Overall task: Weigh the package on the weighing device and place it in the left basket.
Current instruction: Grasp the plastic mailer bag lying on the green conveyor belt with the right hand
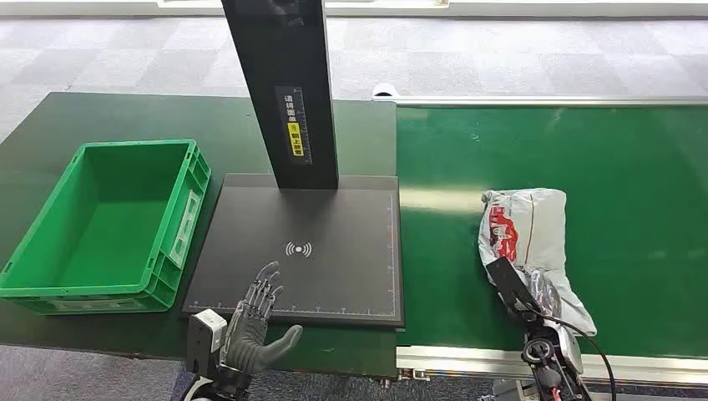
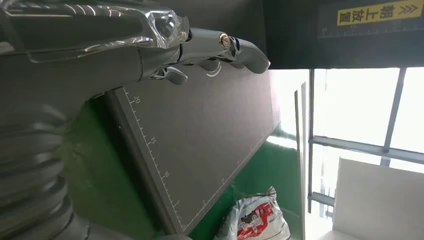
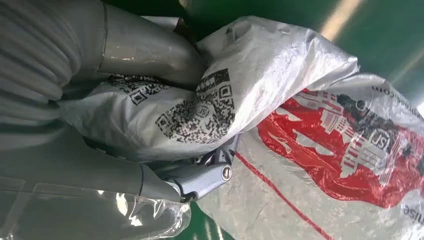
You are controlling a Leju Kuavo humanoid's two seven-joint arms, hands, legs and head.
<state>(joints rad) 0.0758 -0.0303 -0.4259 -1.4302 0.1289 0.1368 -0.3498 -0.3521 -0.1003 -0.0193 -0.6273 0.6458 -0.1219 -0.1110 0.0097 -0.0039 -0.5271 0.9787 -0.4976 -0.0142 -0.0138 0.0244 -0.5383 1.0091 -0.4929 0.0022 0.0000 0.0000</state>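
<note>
Grey carpet tiles run behind a dark green table and a brighter green conveyor belt beside it. On the belt lies the grey-and-red plastic mailer package, well apart from the black weighing platform and the empty green crate to its left. The right hand has thumb and fingers wrapped around the package's near end, gripping it. The left hand hovers open, fingers spread, over the platform's near edge. Judged step: pickup. Next, lift it clear and carry it left onto the platform.
</note>
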